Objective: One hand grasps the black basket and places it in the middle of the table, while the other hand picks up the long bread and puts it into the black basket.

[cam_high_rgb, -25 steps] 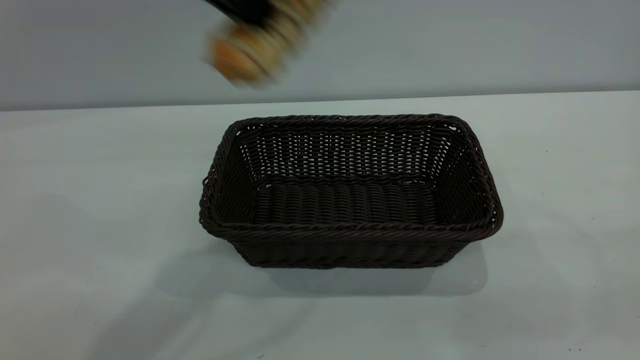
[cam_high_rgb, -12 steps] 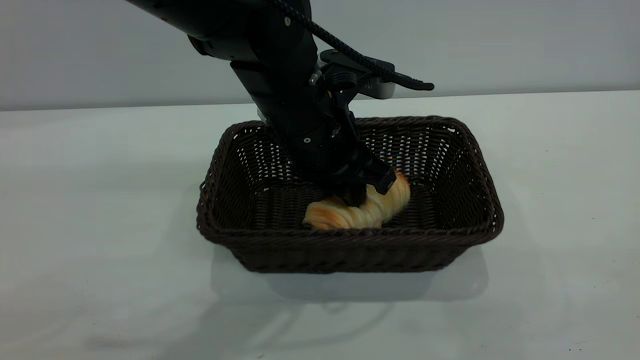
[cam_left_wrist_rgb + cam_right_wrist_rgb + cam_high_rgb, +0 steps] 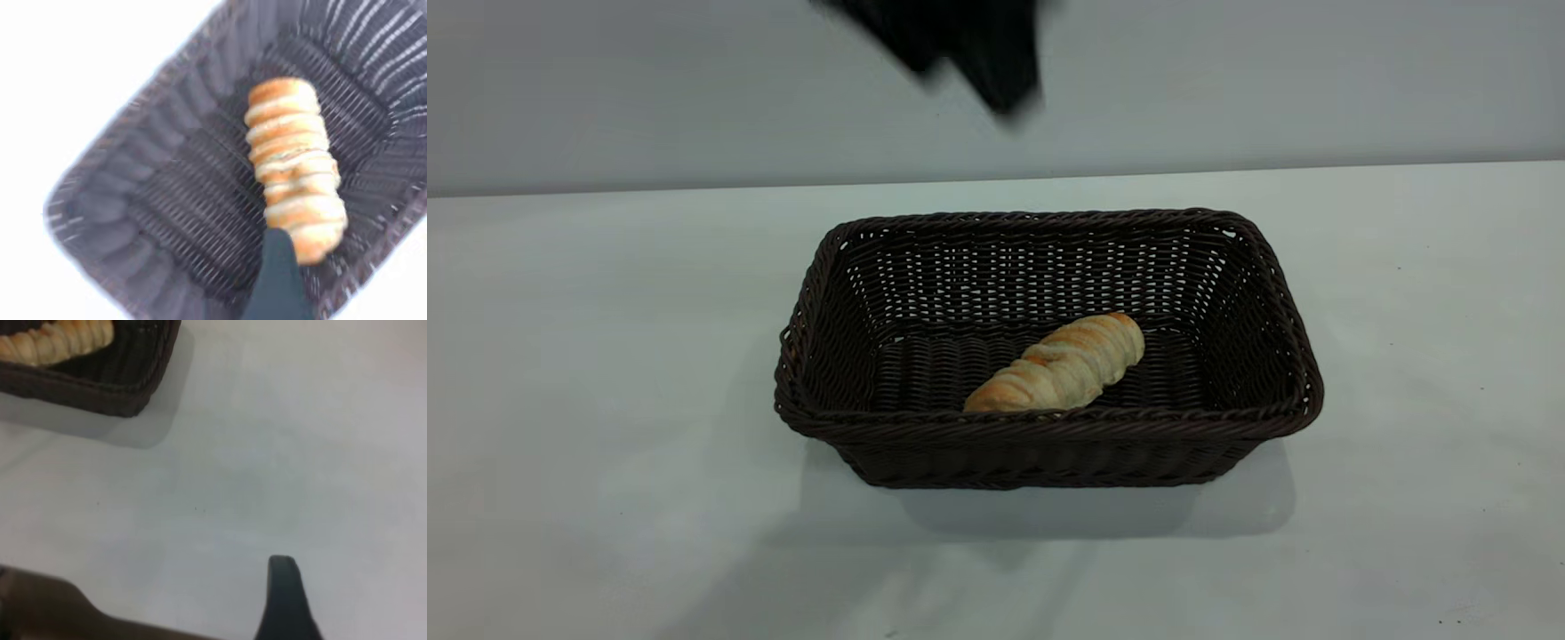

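One black basket point(image 3: 1049, 436); one long bread point(image 3: 1060, 364); one table point(image 3: 587, 356).

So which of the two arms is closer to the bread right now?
The left. Its gripper hangs above the basket, looking down on the bread. The right gripper is off over bare table beside the basket.

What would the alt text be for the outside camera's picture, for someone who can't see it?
A long bread lies at a slant on the floor of a black basket standing on a white table. The left gripper, a dark blur, hangs high above it.
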Available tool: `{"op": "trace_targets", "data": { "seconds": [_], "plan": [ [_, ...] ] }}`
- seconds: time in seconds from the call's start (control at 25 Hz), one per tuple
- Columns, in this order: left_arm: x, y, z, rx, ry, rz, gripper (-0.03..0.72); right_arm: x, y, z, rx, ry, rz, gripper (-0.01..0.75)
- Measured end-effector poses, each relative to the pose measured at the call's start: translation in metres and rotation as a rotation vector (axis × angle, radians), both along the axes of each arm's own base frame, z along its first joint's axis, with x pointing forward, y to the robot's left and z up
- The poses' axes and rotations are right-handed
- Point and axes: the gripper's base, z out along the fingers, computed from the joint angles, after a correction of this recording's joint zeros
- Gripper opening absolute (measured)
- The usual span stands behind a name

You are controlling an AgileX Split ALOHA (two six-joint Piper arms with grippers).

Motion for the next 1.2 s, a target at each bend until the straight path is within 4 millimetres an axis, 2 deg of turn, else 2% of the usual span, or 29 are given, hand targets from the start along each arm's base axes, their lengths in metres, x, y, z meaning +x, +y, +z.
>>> {"op": "trace_targets", "data": {
  "seconds": [0.12, 0.24, 0.4, 0.52, 0.6, 0.72, 0.96, 1.08, 1.2],
  "plan": [
    [-0.034, 0.029, 0.062, -0.024, -0.066, 0.010, 0.597, 0.000, 0.000, 0.000, -0.006, -0.004, -0.001, 0.490],
    [-0.074, 0.065, 0.108, -0.034, -0.095, 0.067, 0.592, 0.000, 0.000, 0.000, -0.006, -0.004, -0.001, 0.474],
    [-0.129, 0.119, 0.146, -0.002, -0.104, 0.208, 0.589, 0.000, 0.000, 0.000, -0.006, -0.003, -0.001, 0.453],
    [-0.159, 0.148, 0.154, -0.042, -0.163, 0.267, 0.588, 0.000, 0.000, 0.000, -0.006, -0.004, -0.001, 0.440],
    [-0.175, 0.160, 0.146, -0.052, -0.164, 0.277, 0.588, 0.000, 0.000, 0.000, -0.006, -0.004, -0.001, 0.429],
    [-0.193, 0.173, 0.117, -0.038, -0.115, 0.293, 0.588, 0.000, 0.000, 0.000, -0.006, -0.004, -0.001, 0.414],
    [-0.225, 0.192, 0.022, 0.084, 0.084, 0.293, 0.588, 0.000, 0.000, 0.000, -0.006, -0.003, -0.001, 0.381],
    [-0.239, 0.202, -0.016, 0.138, 0.147, 0.290, 0.588, 0.000, 0.000, 0.000, -0.006, -0.003, -0.001, 0.366],
    [-0.246, 0.207, -0.020, 0.106, 0.117, 0.287, 0.588, 0.000, 0.000, 0.000, -0.006, -0.003, -0.001, 0.351]
  ]
}}
